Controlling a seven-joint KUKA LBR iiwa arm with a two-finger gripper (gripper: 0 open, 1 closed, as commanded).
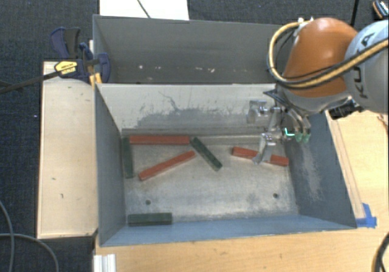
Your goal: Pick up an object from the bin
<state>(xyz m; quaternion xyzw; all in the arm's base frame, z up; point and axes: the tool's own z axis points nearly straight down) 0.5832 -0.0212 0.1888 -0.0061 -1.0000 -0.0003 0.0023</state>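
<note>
Right side of grey metal bin (316,195): middle of flat red-brown bar (245,153) covered by gripper (265,155). Robot arm (372,76) cut off at picture's edge.

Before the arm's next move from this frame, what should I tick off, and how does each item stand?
1. Gripper over a thing: ok, it is over the short red bar at the right of the bin floor.
2. Bar free of neighbours: ok, the slanted green bar lies apart to its left.
3. Bar lifted: not ok, it lies on the floor.
4. Room to the right wall: cannot tell.
5. Grip on the bar: cannot tell.
</note>
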